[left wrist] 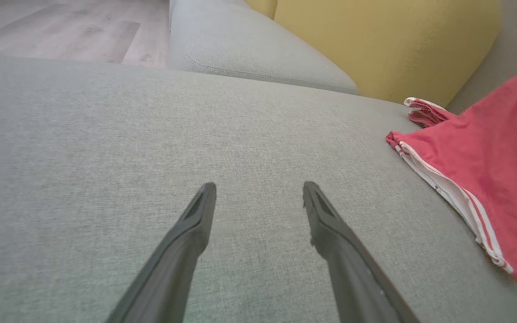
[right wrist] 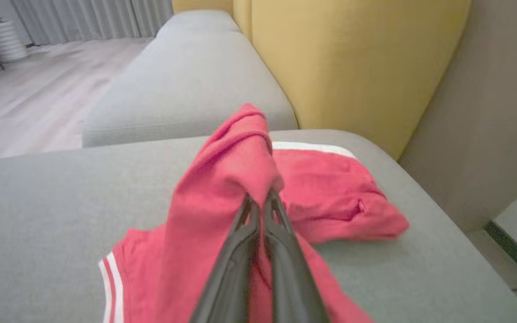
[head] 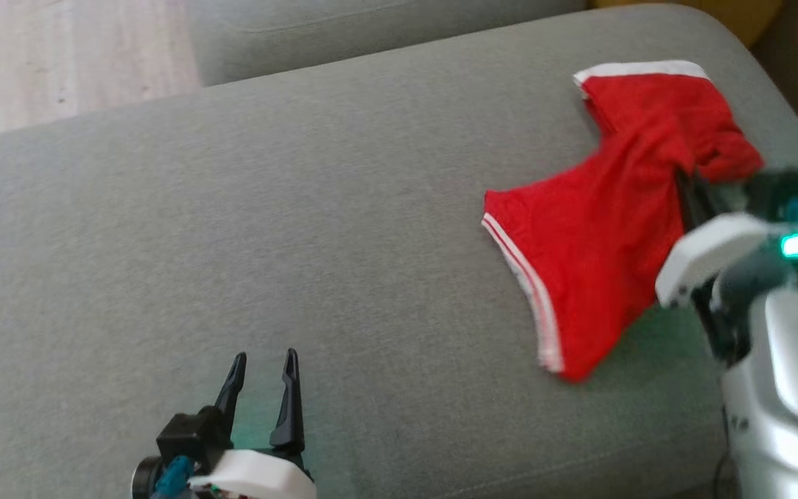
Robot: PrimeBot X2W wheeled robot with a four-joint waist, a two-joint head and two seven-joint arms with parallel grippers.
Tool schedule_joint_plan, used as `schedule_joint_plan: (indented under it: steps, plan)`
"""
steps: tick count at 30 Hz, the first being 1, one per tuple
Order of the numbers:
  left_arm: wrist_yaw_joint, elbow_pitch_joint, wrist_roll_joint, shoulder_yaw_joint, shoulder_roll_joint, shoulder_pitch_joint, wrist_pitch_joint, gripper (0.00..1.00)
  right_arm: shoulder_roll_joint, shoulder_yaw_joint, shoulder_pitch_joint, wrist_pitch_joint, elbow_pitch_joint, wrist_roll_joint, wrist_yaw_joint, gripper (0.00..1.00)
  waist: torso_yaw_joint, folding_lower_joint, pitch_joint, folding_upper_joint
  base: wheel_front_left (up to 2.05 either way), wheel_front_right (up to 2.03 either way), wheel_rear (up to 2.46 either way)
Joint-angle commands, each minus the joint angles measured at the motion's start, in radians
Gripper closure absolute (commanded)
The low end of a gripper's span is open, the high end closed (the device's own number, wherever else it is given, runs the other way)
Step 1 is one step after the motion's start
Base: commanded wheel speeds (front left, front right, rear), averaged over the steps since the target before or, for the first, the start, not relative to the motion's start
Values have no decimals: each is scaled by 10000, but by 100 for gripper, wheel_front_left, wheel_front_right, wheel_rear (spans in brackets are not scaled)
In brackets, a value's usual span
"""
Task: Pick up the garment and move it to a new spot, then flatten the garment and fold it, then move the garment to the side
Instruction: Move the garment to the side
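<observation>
The garment [head: 600, 222] is a red piece with white striped trim, lying rumpled at the right of the grey sofa seat [head: 233, 229]. My right gripper [right wrist: 260, 199] is shut on a raised fold of the garment [right wrist: 236, 166], lifting that part off the cushion while the rest trails on the seat. In the head view the right gripper [head: 686, 181] is partly hidden behind the cloth. My left gripper [head: 264, 364] stands open over bare cushion at the lower left, well apart from the garment [left wrist: 487, 166]; its fingers [left wrist: 195, 224] hold nothing.
A yellow back cushion [right wrist: 352, 63] and a grey one [right wrist: 487, 116] rise behind the seat. A second grey seat cushion [right wrist: 186, 85] lies beyond, with wooden floor [head: 59, 55] to the left. The seat's right edge [right wrist: 465, 251] drops off near the garment.
</observation>
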Motion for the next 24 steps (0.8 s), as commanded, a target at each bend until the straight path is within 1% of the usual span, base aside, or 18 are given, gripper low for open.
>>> schedule_joint_plan:
  steps: [1, 6, 13, 18, 22, 23, 24]
  plan:
    - [-20, -237, 9, 338, -22, -311, -156, 0, -286, 310, -918, 136, -399, -54, 65, 100, 319, 0, -112, 0, 0, 0, 0]
    - [-61, -220, 51, 355, -93, -278, -184, 0, -794, 178, -1947, 547, 100, -110, 65, 100, 940, 0, -72, 0, 0, 0, 0]
    - [-104, -201, 128, 393, -111, -280, -206, 0, -1536, -482, -3129, 754, 1129, -199, 65, 100, 1687, 0, 222, 0, 0, 0, 0]
    - [-101, -293, 236, 412, -69, -436, -212, 0, -2197, -1053, -3882, 713, 1915, -353, 65, 100, 2054, 0, 499, 0, 0, 0, 0]
    - [-73, -383, 305, 400, -1, -556, -174, 0, -2716, -1706, -4318, 700, 2487, -544, 65, 100, 2250, 0, 779, 0, 0, 0, 0]
    - [-73, -383, 305, 400, -1, -556, -174, 0, -2716, -1706, -4318, 700, 2487, -544, 65, 100, 2250, 0, 779, 0, 0, 0, 0]
    - [-68, -405, 320, 387, 10, -589, -155, 0, -2876, -1862, -4386, 681, 2670, -601, 65, 100, 2300, 0, 847, 0, 0, 0, 0]
